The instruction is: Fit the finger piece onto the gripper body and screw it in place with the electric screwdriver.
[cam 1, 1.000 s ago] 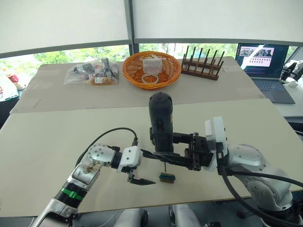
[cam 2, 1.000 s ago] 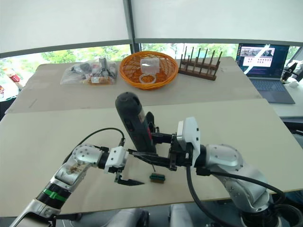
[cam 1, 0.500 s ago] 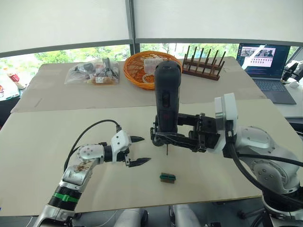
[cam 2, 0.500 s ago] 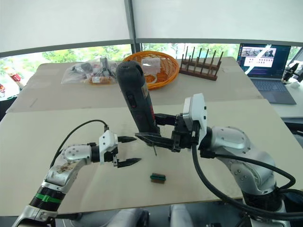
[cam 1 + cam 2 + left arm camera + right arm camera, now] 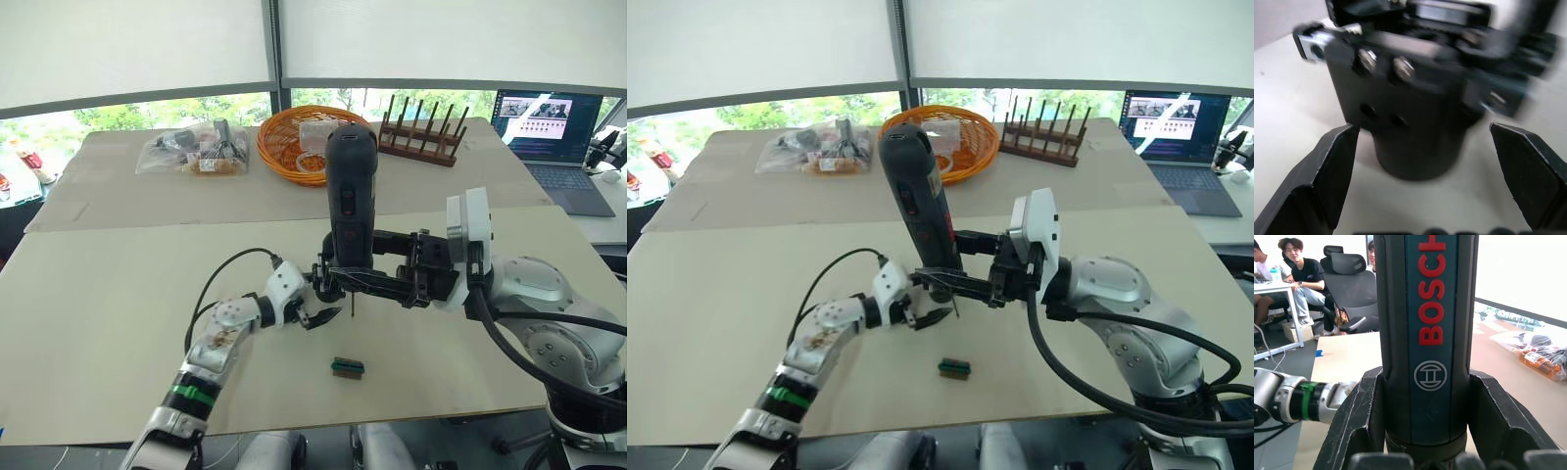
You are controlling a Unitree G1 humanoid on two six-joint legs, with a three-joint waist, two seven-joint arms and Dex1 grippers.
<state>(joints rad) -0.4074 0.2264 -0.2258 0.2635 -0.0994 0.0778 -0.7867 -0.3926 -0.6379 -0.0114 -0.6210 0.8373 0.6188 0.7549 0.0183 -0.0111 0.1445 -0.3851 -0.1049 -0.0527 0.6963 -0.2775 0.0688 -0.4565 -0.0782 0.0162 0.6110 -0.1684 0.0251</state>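
Presently the right claw (image 5: 345, 284) is clamped on the electric screwdriver (image 5: 351, 201), held upright above the desk (image 5: 118, 294), bit pointing down. The left claw (image 5: 318, 308), fingers apart, sits just beside the screwdriver's lower end. A small green-and-brown block (image 5: 347, 367) lies on the desk toward the near edge, below both claws.

A: What sits at the back of the counter (image 5: 88, 294)?
B: A bag of items (image 5: 193, 150) on the left, a basket (image 5: 294, 147) in the middle, a wooden rack (image 5: 421, 132) to its right, a laptop (image 5: 549, 132) at far right.
A: And up front?
B: A small block (image 5: 347, 367) lies near the front edge, below the electric screwdriver (image 5: 350, 211) held upright by the right gripper (image 5: 367, 284), with the left gripper (image 5: 315, 311) just left of its bit.
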